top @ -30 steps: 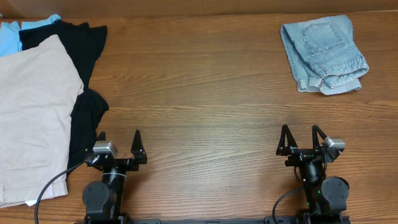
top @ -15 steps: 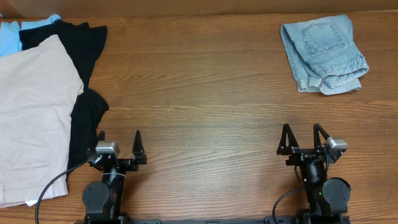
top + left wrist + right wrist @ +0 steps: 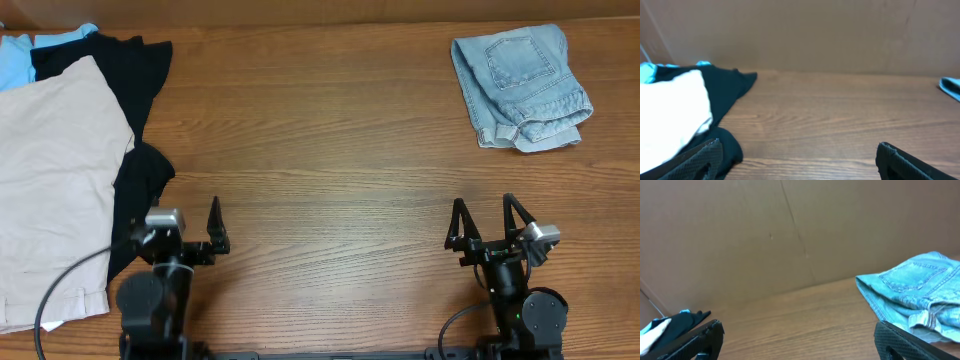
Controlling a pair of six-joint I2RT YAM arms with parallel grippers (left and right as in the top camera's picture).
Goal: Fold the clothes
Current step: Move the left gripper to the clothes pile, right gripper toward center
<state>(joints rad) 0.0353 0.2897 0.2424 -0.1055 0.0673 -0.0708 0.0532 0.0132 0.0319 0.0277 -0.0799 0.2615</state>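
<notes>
Pale beige shorts [image 3: 50,180] lie spread at the far left, on top of a black garment [image 3: 135,175] and a sky-blue piece [image 3: 40,45]. They also show in the left wrist view as white cloth [image 3: 670,115] over the black garment [image 3: 730,87]. Folded faded denim shorts [image 3: 520,88] lie at the back right and show in the right wrist view [image 3: 912,297]. My left gripper [image 3: 190,225] is open and empty beside the black garment's edge. My right gripper [image 3: 485,222] is open and empty at the front right.
A brown cardboard wall [image 3: 790,230] stands along the back of the wooden table [image 3: 320,180]. Black cables run from both arm bases at the front edge.
My left gripper has shifted a little to the left and back, toward the pile. The right arm has risen slightly and the clothes have not moved.
</notes>
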